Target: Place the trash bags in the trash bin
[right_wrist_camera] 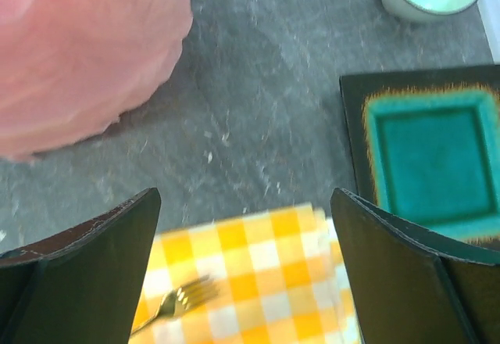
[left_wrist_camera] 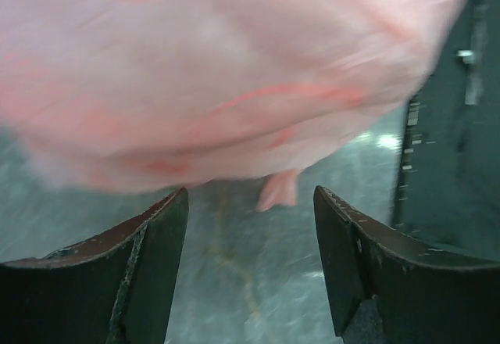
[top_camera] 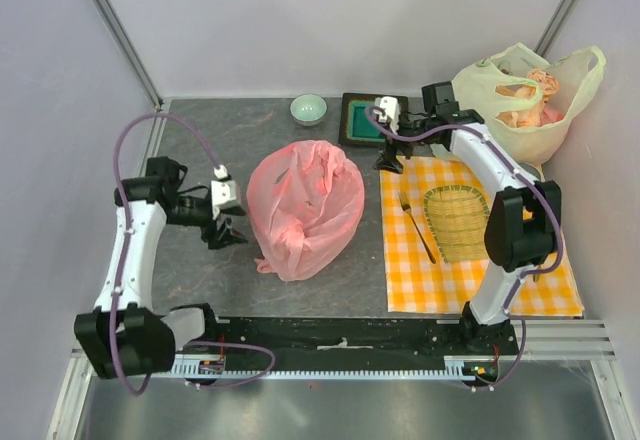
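Observation:
The pink trash bag [top_camera: 305, 210] sits as a bulky round mound in the middle of the table. A deeper red tint shows through it, but the red mesh trash bin itself is not plainly visible. My left gripper [top_camera: 225, 232] is open and empty just left of the bag. In the left wrist view the bag [left_wrist_camera: 226, 78] fills the top, just beyond the open gripper [left_wrist_camera: 250, 195]. My right gripper [top_camera: 390, 160] is open and empty, right of the bag, over the corner of the checked cloth. The right wrist view shows the bag [right_wrist_camera: 78, 55] at upper left of the gripper [right_wrist_camera: 246, 199].
A small green bowl [top_camera: 308, 109] and a dark square tray with a teal centre [top_camera: 362, 120] stand at the back. A yellow checked cloth [top_camera: 470, 280] holds a fork [top_camera: 417, 225] and a woven dish [top_camera: 458, 222]. A pale yellow-green bag [top_camera: 525, 95] fills the back right corner.

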